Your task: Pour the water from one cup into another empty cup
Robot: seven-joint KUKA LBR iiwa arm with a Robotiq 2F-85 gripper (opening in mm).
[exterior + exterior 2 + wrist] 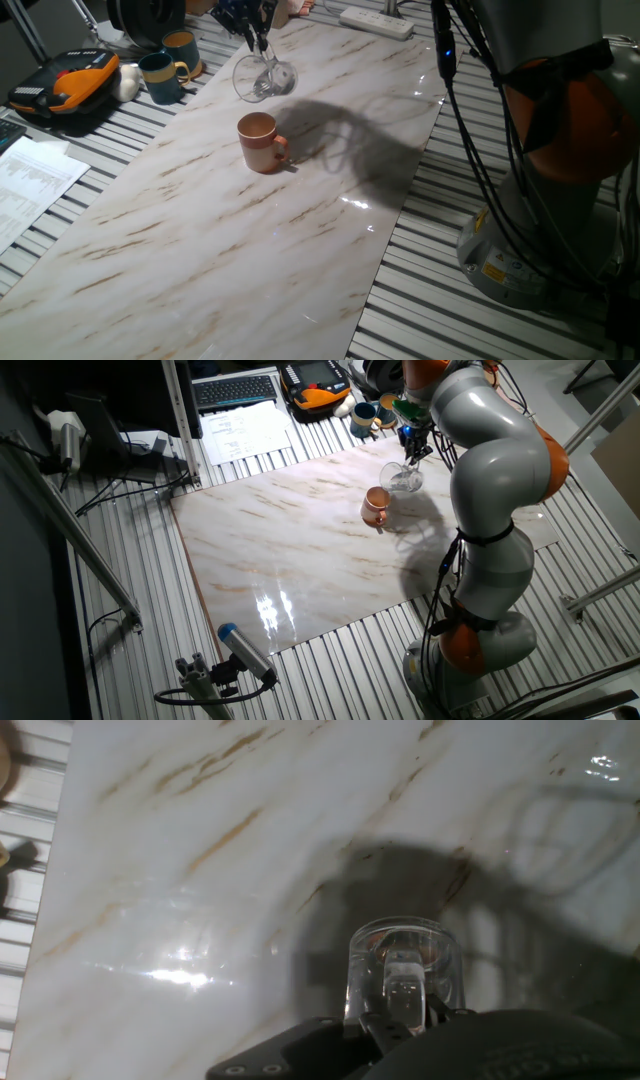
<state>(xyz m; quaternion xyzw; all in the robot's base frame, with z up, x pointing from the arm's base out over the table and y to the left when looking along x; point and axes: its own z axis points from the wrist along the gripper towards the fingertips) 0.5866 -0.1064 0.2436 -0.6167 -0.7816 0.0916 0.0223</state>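
The glass mug hangs tipped on its side in the air, mouth towards the near left. My gripper is shut on its handle from above. The terracotta mug stands upright on the marble slab, just below and in front of the glass, handle to the right. From the other side the glass mug sits up and right of the terracotta mug, under the gripper. In the hand view the glass mug is side-on with its handle towards the camera. I cannot make out any water.
A teal mug and a yellow-orange mug stand off the slab at the back left, beside a black and orange device. A power strip lies at the far edge. Papers lie left. The arm's base stands at the right.
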